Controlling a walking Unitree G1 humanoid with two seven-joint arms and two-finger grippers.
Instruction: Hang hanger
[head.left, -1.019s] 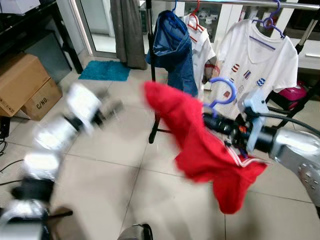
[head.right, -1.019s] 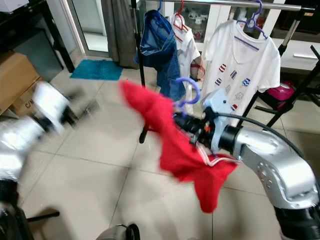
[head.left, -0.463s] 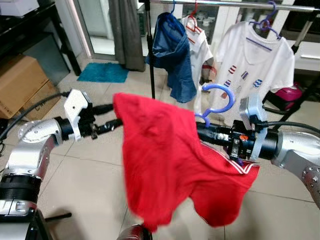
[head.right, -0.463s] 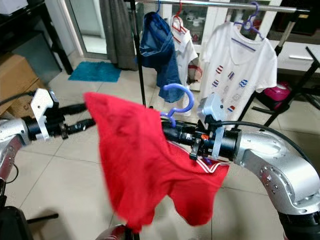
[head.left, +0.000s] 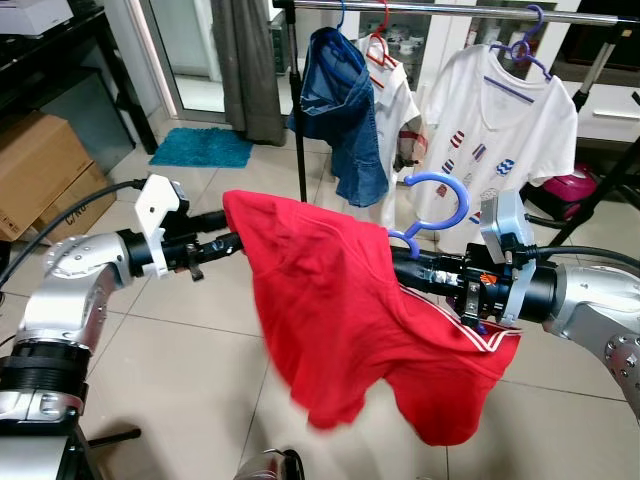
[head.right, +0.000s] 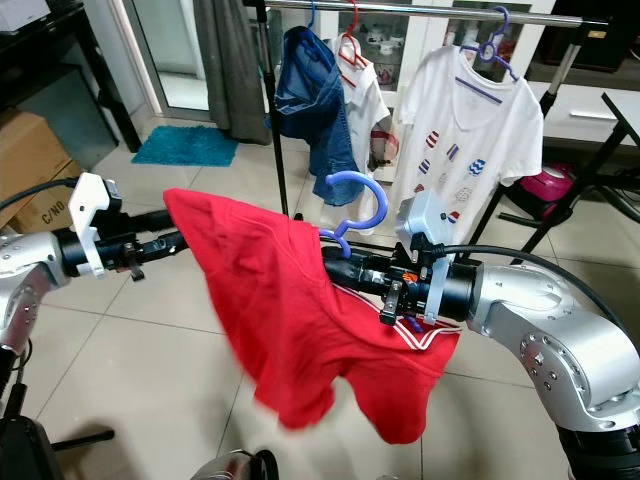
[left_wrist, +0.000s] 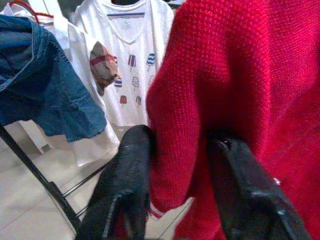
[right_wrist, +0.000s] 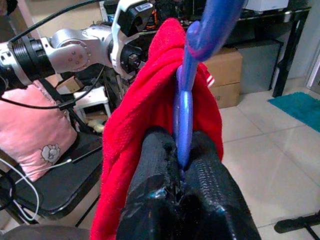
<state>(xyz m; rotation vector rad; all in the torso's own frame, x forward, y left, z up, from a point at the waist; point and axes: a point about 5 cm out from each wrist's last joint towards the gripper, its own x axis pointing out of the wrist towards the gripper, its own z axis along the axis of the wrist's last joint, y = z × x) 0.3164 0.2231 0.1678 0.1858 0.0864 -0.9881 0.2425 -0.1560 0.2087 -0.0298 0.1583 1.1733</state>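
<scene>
Mid-frame, the right gripper (right_wrist: 181, 172) is clenching its jaws on a blue hanger (head.left: 435, 205) draped with a red shirt (head.left: 350, 310). At centre left, the left gripper (head.left: 228, 243) has its jaws open around the shirt's edge. Behind, a clothes rail (head.left: 440, 10) is holding hung garments.

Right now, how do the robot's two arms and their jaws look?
Both arms are rounded silver metal with ribbed black joints. The left arm has a white angular camera bracket at the wrist and a black cable looping behind it. The right arm has a pale blue-grey bracket, a black cable and small red parts. Each arm ends in two long, black, textured fingers.
</scene>
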